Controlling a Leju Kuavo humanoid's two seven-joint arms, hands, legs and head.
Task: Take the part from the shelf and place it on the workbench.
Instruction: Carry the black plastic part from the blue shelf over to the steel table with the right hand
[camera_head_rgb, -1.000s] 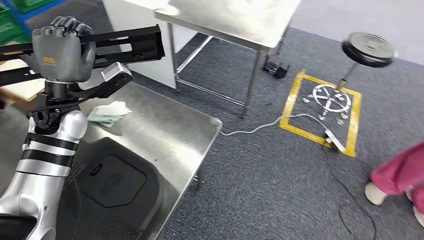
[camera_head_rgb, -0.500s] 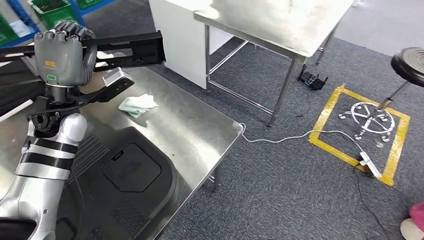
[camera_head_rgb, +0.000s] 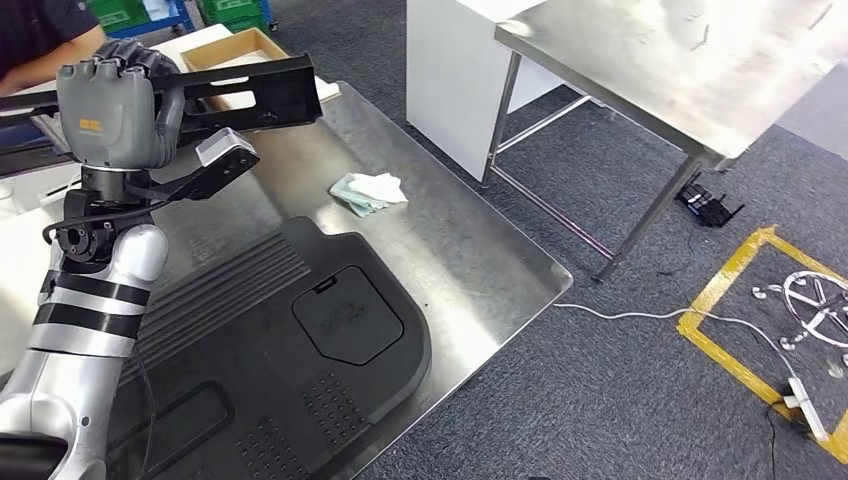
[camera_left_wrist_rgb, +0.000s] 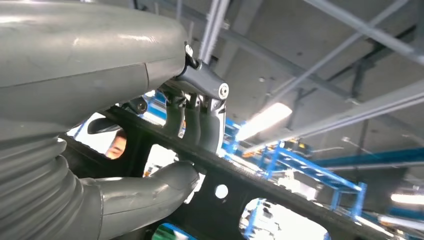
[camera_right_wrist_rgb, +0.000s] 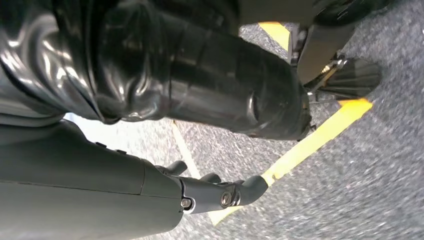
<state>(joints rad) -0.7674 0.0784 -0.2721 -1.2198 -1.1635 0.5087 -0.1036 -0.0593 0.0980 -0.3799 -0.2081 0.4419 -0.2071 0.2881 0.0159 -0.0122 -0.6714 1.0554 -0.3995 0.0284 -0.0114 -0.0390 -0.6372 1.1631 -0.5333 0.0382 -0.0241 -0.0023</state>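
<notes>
Part: a long black frame (camera_head_rgb: 250, 95) with cut-out holes is held raised at 10 o'clock in the head view, above the tabletop (camera_head_rgb: 470, 250).
Left hand: the left hand (camera_head_rgb: 110, 115) is wrapped round the frame; in the left wrist view the fingers (camera_left_wrist_rgb: 195, 117) and thumb are seen clamped on one rail.
Right hand: the right hand (camera_right_wrist_rgb: 215, 192) hangs over the carpet, fingers part curled; whether anything is held cannot be told.
Handling: judged stiff, light, and long enough to swing; a hold nearer its middle would steady it.
Obstacles: a black moulded panel (camera_head_rgb: 280, 350) covers the 7 o'clock side; a crumpled cloth (camera_head_rgb: 370, 190) lies at 12 o'clock.
Open room: bare steel is left between cloth and panel, toward the 4 o'clock edge.
Edges: the tabletop corner at 4 o'clock drops to carpet.
</notes>
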